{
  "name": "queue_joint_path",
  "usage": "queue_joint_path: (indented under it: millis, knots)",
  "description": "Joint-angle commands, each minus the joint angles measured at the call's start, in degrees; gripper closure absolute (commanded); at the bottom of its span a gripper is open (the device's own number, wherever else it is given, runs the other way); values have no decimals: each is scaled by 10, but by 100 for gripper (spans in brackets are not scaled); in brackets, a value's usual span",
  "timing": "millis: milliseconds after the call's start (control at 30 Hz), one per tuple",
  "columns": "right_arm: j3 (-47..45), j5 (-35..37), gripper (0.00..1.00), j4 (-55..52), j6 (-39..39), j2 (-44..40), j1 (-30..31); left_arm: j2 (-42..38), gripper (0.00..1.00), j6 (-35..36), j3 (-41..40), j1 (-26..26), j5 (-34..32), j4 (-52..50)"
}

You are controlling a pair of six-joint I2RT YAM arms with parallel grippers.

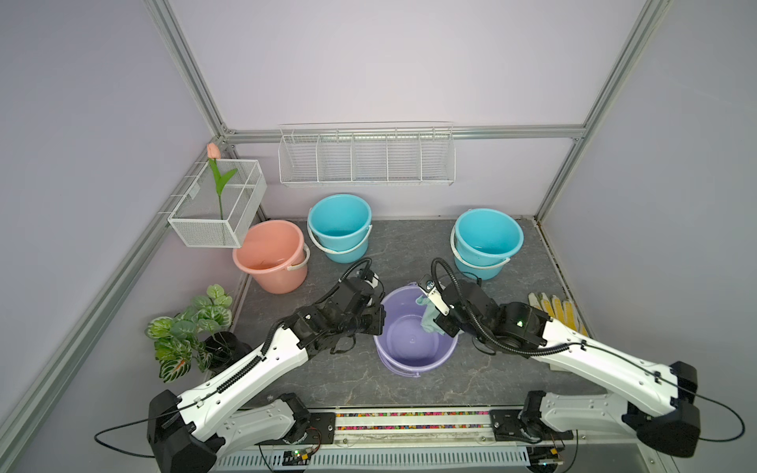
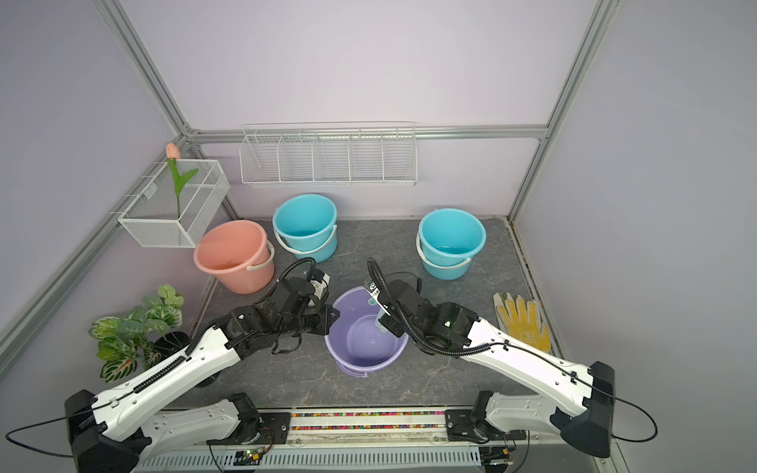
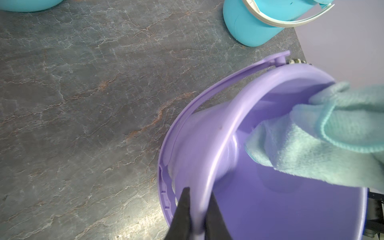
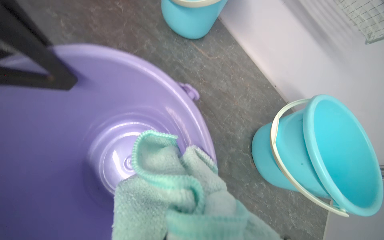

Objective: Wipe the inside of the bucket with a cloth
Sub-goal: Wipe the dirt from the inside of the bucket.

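The bucket [image 1: 403, 348] [image 2: 360, 348] is purple and stands mid-table, tipped a little towards the right arm. My left gripper [image 1: 379, 319] [image 3: 199, 193] is shut on its left rim, one black finger [image 3: 184, 209] outside the wall and one inside. The cloth [image 1: 428, 317] [image 3: 311, 145] [image 4: 162, 187], pale mint-green terry, hangs bunched inside the bucket against its right inner wall. My right gripper [image 1: 440, 325] is shut on the cloth, which hides its fingertips in the right wrist view.
Two blue buckets [image 1: 340, 225] [image 1: 487, 241] and a pink bucket [image 1: 270, 254] stand behind. A yellow-and-white glove [image 1: 553, 311] lies at the right edge. A potted plant [image 1: 192, 327] stands at the left. White wire baskets [image 1: 217, 204] [image 1: 364, 157] hang on the walls.
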Motion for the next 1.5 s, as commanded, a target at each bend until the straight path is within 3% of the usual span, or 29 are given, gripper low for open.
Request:
queue_joint_path:
  millis: [0, 100, 233, 433, 567, 700, 800, 1000, 1133, 1267, 1467]
  knots:
    - [17, -61, 93, -152, -6, -20, -7, -1, 100, 0, 15, -3, 4, 2]
    - [18, -156, 93, -183, 10, -29, -6, 2, 100, -1, 17, -3, 5, 4]
    - [4, -297, 93, -145, 42, -27, -6, 8, 100, -1, 22, -3, 8, 6]
    - [-55, -454, 93, 74, 126, -11, -4, 14, 100, -3, 28, -3, 14, 7]
    - [-91, -481, 93, 246, 183, 14, 0, 18, 100, -9, 31, -3, 19, 11]
    - [-99, -421, 93, 363, 228, 37, 0, 22, 100, -15, 34, -3, 20, 14]
    - [-86, -325, 93, 373, 229, 35, -1, 30, 100, -23, 38, -3, 11, 12]
    - [-45, -104, 93, 285, 191, -27, -17, 69, 100, -66, 62, 4, -39, 4]
    - [-11, -5, 93, 207, 163, -62, -47, 111, 100, -86, 97, 33, -46, -1]
    - [7, 67, 93, 152, 162, -101, -94, 153, 100, -91, 138, 70, -41, 10]
    - [7, 111, 93, 110, 151, -169, -151, 265, 100, -88, 263, 96, -68, -15]
